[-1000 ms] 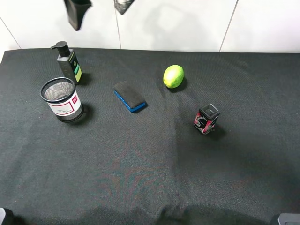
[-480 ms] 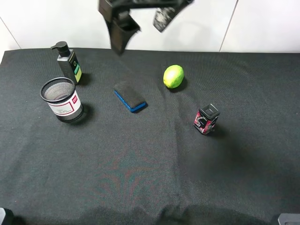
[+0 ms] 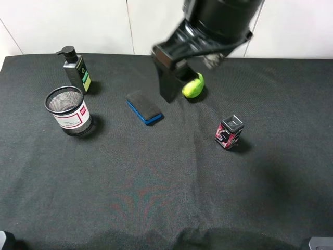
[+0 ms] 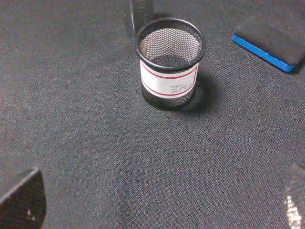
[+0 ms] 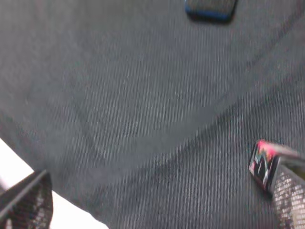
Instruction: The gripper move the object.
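From the high camera I see the black wire-mesh cylindrical pen cup with its white, red-bordered label [image 3: 69, 111] standing upright near the left edge of the black cloth-covered table [image 3: 156, 198], nothing gripping it. Just behind it stands a dark pump bottle with a green-yellow label [image 3: 76, 69], and to its right, apart from it, lies a black felt eraser block with a blue base [image 3: 144, 107]. A big grey and black robot arm [image 3: 208, 31] comes in from the top of that view; its dark finger hangs over the cloth between the eraser and a green lime [image 3: 193, 86], partly covering the lime. A small red-black box [image 3: 229, 132] sits further right, well clear of the rest.

The left wrist camera gives me what the high one does not: I look at a slant into the cup's [image 4: 169, 62] open mouth, and the left gripper [image 4: 157, 200] shows only as two dark fingertips at the frame's opposite corners, spread wide, well short of the cup. The eraser [image 4: 269, 43] shows at one edge there (the bottle is only a dark sliver beyond the cup).

The right wrist camera is blurred. I make out the right gripper [image 5: 157, 202] with fingers spread wide, the red-black box [image 5: 263, 162] beside one fingertip, and the eraser [image 5: 210, 8] at the far edge; the cup is out of that view.
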`<action>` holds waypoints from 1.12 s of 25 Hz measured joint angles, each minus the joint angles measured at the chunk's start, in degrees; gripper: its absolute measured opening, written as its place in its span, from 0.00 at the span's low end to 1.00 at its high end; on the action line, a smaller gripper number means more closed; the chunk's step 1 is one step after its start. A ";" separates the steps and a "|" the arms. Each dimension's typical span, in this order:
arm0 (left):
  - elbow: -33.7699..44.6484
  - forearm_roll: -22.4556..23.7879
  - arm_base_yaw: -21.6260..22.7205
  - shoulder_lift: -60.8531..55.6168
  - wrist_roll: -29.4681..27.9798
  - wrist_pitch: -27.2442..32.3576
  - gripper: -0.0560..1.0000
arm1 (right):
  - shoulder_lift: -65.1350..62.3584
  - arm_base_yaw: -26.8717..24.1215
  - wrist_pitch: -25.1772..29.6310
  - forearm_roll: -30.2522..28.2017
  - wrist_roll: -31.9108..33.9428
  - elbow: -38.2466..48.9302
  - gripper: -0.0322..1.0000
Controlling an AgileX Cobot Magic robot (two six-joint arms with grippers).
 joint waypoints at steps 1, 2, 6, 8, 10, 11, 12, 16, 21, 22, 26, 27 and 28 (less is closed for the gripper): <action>0.00 0.00 0.00 0.00 0.00 0.00 1.00 | -0.66 0.00 0.00 0.00 0.00 1.19 0.70; 0.00 0.00 0.00 0.00 0.00 0.00 1.00 | -1.45 0.00 0.00 0.00 0.00 2.36 0.70; 0.00 0.00 0.00 0.00 0.00 0.00 1.00 | -4.55 0.00 -0.06 0.00 0.00 6.54 0.70; 0.00 0.00 0.00 0.00 0.00 0.00 1.00 | -6.38 0.00 -0.06 -0.44 -0.20 8.44 0.70; 0.00 0.00 0.00 0.00 0.00 0.00 1.00 | -8.51 0.00 -0.06 -1.68 -0.20 10.21 0.70; 0.00 0.00 0.00 0.00 0.00 0.00 1.00 | -9.58 0.00 -0.06 -2.29 -0.20 10.76 0.70; 0.00 0.00 0.00 0.00 0.00 0.00 1.00 | -10.40 0.00 -0.06 -2.85 -0.20 11.37 0.70; 0.00 0.00 0.00 0.00 0.00 0.00 1.00 | -13.94 0.00 -0.07 -4.10 -0.20 13.40 0.70; 0.00 0.00 0.00 0.00 0.00 0.00 1.00 | -19.06 0.00 -0.07 -4.24 -0.20 16.85 0.70; 0.00 0.00 0.00 0.00 0.00 0.00 1.00 | -20.19 0.00 -0.07 -4.24 -0.20 17.88 0.70; 0.00 0.00 0.00 0.00 0.00 0.00 1.00 | -26.53 0.00 -0.95 -4.24 -0.20 22.78 0.70; 0.00 0.00 0.00 0.00 0.00 0.00 1.00 | -28.51 0.00 -1.61 -4.24 -0.20 24.26 0.70; 0.00 0.00 0.00 0.00 0.00 0.00 1.00 | -30.61 0.00 -2.28 -4.24 -0.20 25.71 0.70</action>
